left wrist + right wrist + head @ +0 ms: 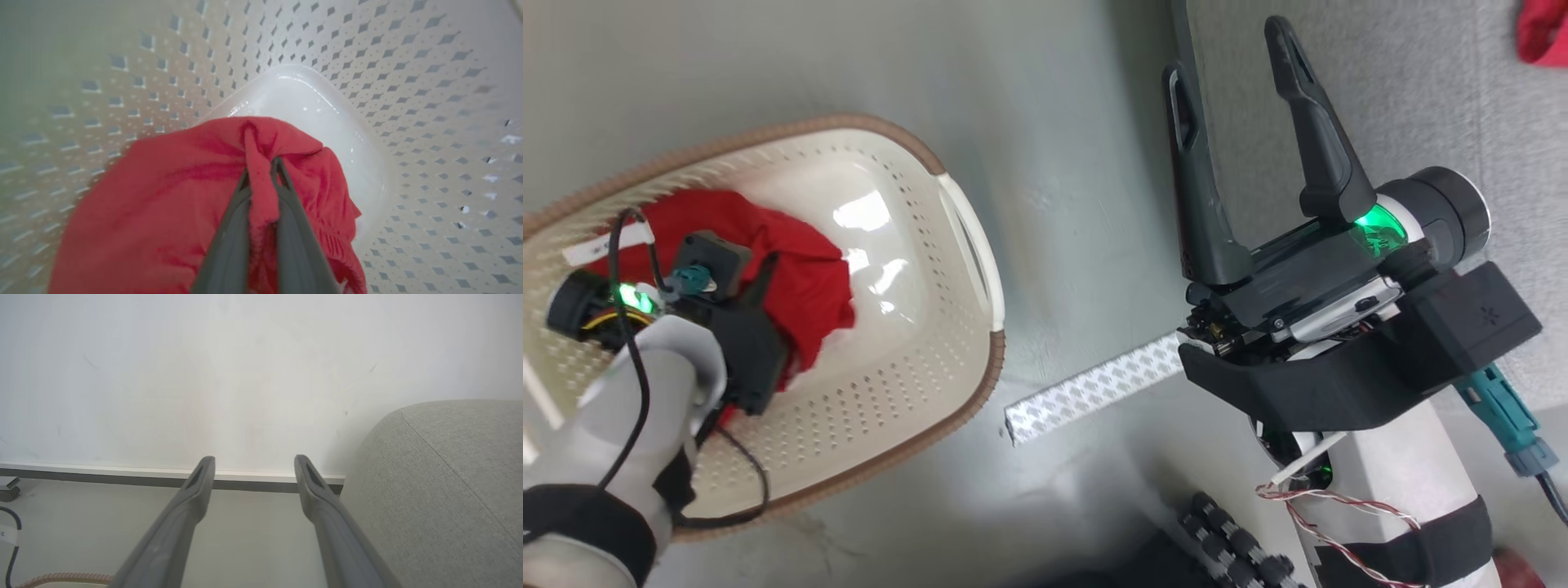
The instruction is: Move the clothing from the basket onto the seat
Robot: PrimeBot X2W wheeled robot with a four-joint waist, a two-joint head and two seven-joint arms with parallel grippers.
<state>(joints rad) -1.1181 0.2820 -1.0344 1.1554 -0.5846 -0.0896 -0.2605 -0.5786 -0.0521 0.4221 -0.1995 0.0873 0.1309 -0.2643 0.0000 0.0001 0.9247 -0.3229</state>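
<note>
The cream basket (968,245) with a brown rim stands on the floor at the left. Red clothing (805,273) lies bunched inside it. My left gripper (261,163) reaches down into the basket (367,81) and is shut on a raised fold of the red clothing (163,196). My right gripper (1229,57) hovers open and empty at the edge of the grey seat (1421,98); its fingers (196,486) point toward the wall beside the seat (441,477). Another red garment (1543,33) lies on the seat at the top right.
A white patterned bar juts out over the grey floor between basket and seat. A white wall (204,375) with a baseboard stands beyond the floor. A black ribbed part (1233,543) of my base shows at the bottom.
</note>
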